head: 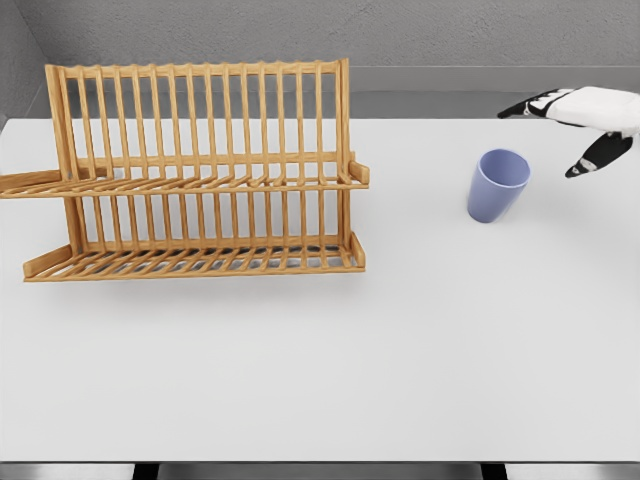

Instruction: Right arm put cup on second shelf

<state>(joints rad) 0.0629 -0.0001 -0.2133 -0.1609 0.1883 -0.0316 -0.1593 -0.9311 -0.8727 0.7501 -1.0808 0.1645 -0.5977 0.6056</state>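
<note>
- Table (320, 380): white, flat top, filling most of the head view; its near edge runs along the bottom of the frame.
- Dish rack (200, 170): light wood, two tiers of slats with an upright row of pegs behind; stands on the left half of the table, its lower shelf nearest the camera and its second, upper shelf above and behind it. Both shelves hold nothing.
- Cup (497, 185): pale blue, handleless, upright with mouth open upward, standing on the table right of centre, well apart from the rack.
- Right hand (585, 125): white with black fingers, entering from the right edge, held above the table just right of and slightly beyond the cup; fingers spread apart, grasping nothing, not touching the cup.
- Wall (400, 30): grey, behind the far edge of the table.
</note>
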